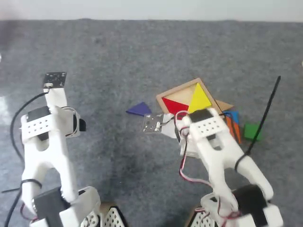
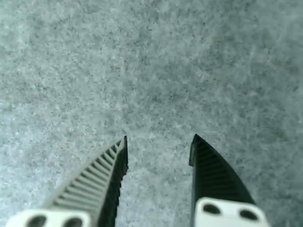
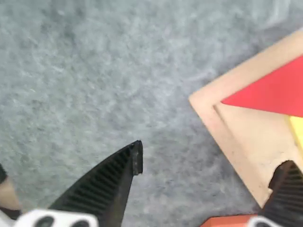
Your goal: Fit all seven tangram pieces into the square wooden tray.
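Grey felt table cover (image 1: pixel 142 52) spans the bench. Two white arms side by side. Left arm sits well apart from the pieces; its wrist view shows the left gripper (image 2: pixel 158 139) with jaws spread, grasping nothing, plain felt between them. Right arm is over the near corner of the square wooden tray (image 1: pixel 176 90); its wrist view shows the right gripper (image 3: pixel 210 156) released, jaws wide and nothing held, one finger (image 3: pixel 111 182) over felt, the other at the tray rim. The high view gives the overall layout: large red triangle (image 1: pixel 174 105) and large yellow triangle (image 1: pixel 199 97) lie edge to edge inside the tray; small dark blue triangle (image 1: pixel 138 109) lies on the felt just outside the tray, toward the left arm; orange piece (image 1: pixel 233 128), blue piece (image 1: pixel 232 115) and green square (image 1: pixel 251 130) sit beside the tray's opposite side, where a thin black rod (image 1: pixel 265 113) slants. The right wrist view adds close detail: bare wood floor between the tray rim and the red triangle's lower edge.
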